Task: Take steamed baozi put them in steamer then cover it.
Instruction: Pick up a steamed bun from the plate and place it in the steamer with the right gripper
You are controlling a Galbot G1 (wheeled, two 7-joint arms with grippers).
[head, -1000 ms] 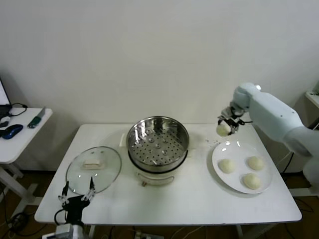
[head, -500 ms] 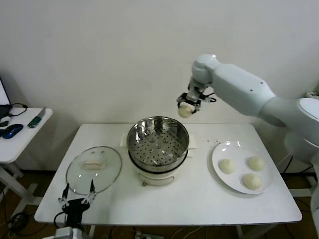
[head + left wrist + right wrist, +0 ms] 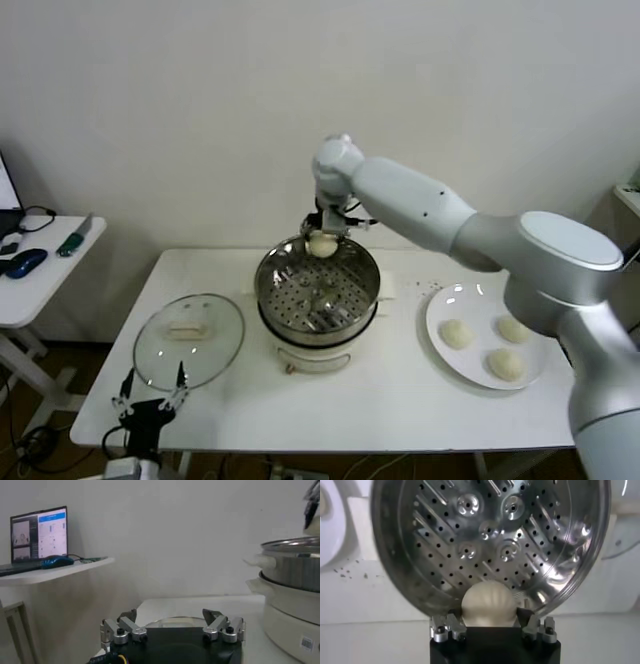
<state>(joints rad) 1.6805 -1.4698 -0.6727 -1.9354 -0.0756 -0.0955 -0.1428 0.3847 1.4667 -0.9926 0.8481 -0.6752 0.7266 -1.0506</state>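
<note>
My right gripper [image 3: 323, 238] is shut on a cream-white baozi [image 3: 322, 244] and holds it above the far rim of the steamer [image 3: 317, 285], a shiny steel pot with a perforated tray on a white base. In the right wrist view the baozi [image 3: 488, 603] sits between the fingers, over the tray [image 3: 490, 535]. Three more baozi [image 3: 455, 333] lie on the white plate [image 3: 446, 300] at the right. The glass lid [image 3: 188, 340] lies flat on the table left of the steamer. My left gripper [image 3: 150, 395] is open and empty at the table's front left edge, near the lid.
A side table [image 3: 40, 275] at the far left holds a mouse and small items. A laptop [image 3: 39, 537] shows in the left wrist view. The steamer's side [image 3: 292, 602] also shows there.
My right arm has carried the baozi leftwards from above the plate to above the steamer's far rim. The left arm has not moved.
</note>
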